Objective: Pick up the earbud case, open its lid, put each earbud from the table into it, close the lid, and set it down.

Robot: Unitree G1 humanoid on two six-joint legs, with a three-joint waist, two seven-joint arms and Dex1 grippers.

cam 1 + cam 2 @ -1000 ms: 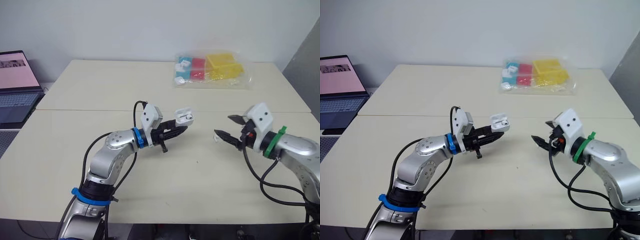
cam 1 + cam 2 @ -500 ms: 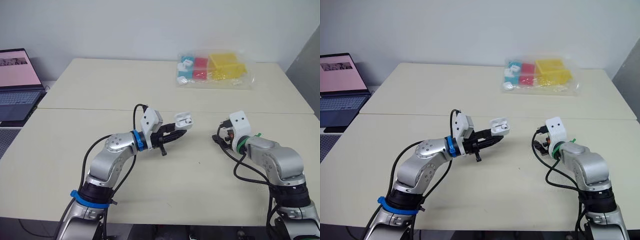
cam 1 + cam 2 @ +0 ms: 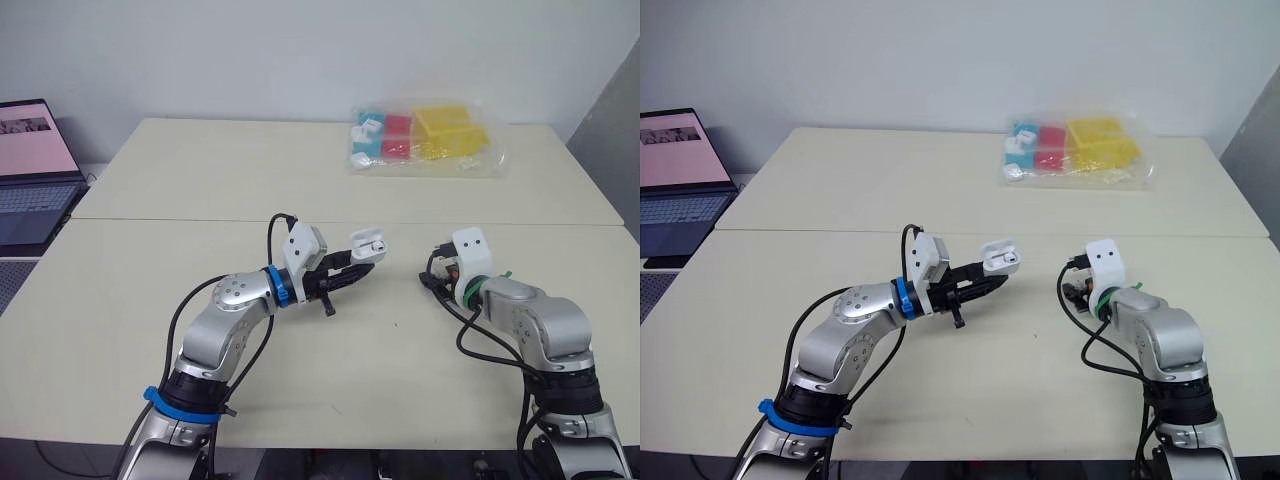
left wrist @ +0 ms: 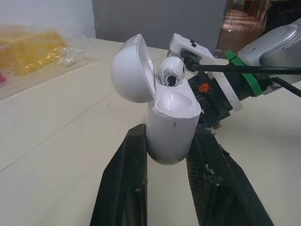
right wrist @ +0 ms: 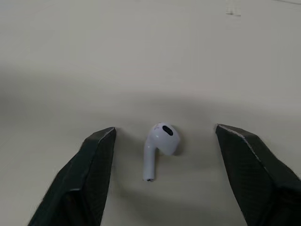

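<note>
Between the two black fingers (image 4: 123, 188) of the left gripper (image 3: 362, 266) sits the small white glossy plastic earbud case (image 4: 172, 129), clamped by its lower body and held upright above the pale beige table (image 5: 94, 56). Its rounded hinged lid (image 4: 131, 75) is swung back and open. One white earbud (image 4: 170, 73) rests in the case's mouth, just beside the inner face of the lid. Across from the left gripper's tips, near but apart, is the right gripper (image 5: 165, 129), pointed down at the tabletop. Its fingers are spread wide and grasp nothing. Midway between those two fingertips, touching neither, a second white stemmed earbud (image 5: 160, 143) lies flat on the table.
</note>
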